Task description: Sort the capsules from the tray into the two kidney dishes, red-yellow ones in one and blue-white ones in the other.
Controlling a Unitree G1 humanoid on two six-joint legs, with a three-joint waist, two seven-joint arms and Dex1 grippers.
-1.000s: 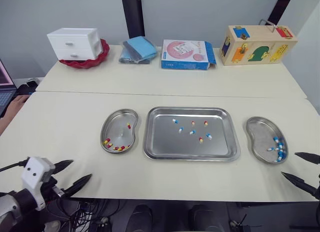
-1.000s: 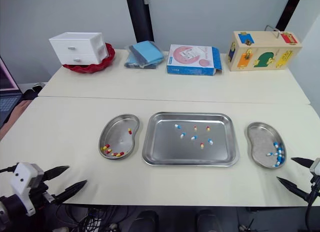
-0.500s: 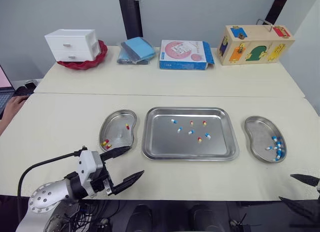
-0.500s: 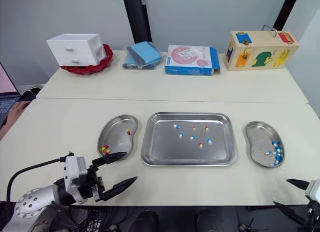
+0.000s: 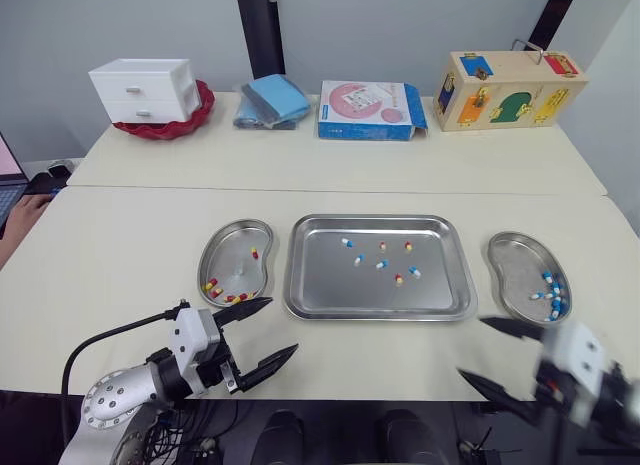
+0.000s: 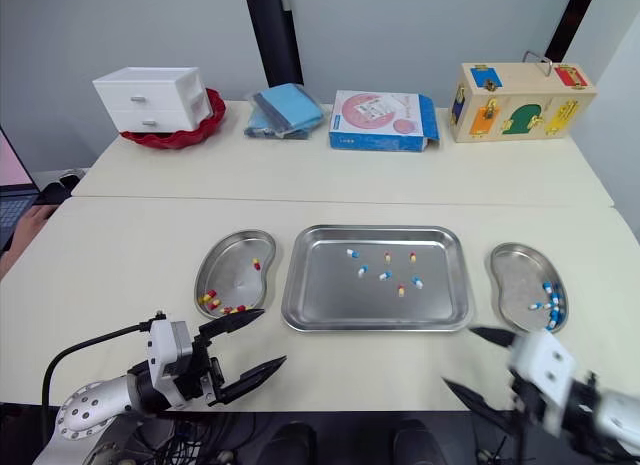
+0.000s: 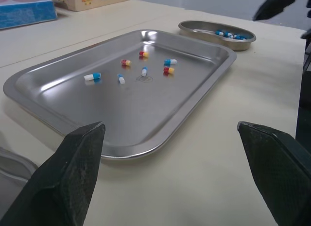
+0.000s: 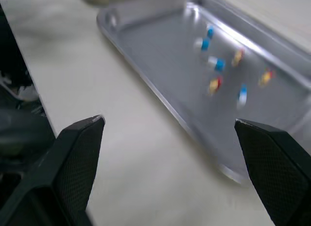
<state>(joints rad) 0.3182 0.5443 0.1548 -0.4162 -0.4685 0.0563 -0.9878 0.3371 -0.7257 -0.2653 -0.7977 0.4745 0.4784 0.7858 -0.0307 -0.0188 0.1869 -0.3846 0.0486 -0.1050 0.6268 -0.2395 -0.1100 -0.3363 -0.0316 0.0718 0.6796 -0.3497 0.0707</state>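
Capsules (image 5: 383,265) lying in the tray (image 5: 330,290), both grippers hanging empty
They are sitting mid-tray, between the left kidney dish (image 5: 232,250) holding red-yellow ones and the right kidney dish (image 5: 515,260) holding blue-white ones. The left gripper (image 5: 283,325) and right gripper (image 5: 471,347) are hovering over the front edge of the table (image 5: 150,235), fingers spread wide. Each capsule is probably light, smooth and quick to roll on steel, so pinching gently across its middle is looking safest.

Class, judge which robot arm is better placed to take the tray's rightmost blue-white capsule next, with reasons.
Probably right. The right gripper is open near the tray's right front corner, beside the kidney dish holding blue-white capsules; the left gripper sits by the opposite corner.
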